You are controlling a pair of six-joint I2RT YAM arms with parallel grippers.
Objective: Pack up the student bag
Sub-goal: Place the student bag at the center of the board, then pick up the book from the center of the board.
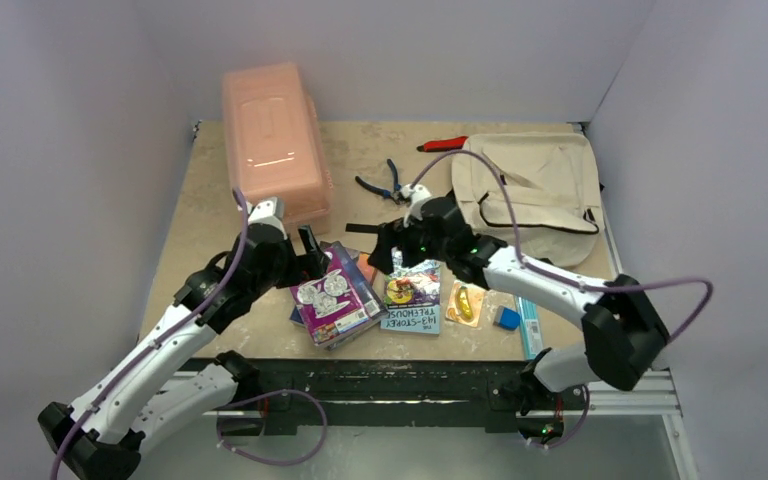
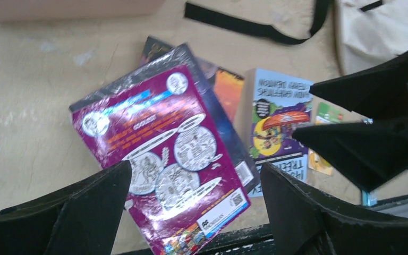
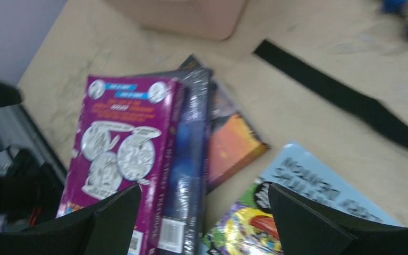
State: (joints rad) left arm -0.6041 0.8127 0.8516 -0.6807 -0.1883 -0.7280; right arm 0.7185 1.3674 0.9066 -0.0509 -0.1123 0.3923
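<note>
Hovering beside the student bag (image 1: 535, 190), the right end effector (image 1: 387, 250) gapes released, like the left end effector (image 1: 312, 255).

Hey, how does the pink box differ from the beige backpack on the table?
The pink box is rigid and blocky; the backpack is soft and lies flat. The box is pink and sits on the left; the backpack is cream with black straps, on the right. Both sit toward the back of the table.
</note>
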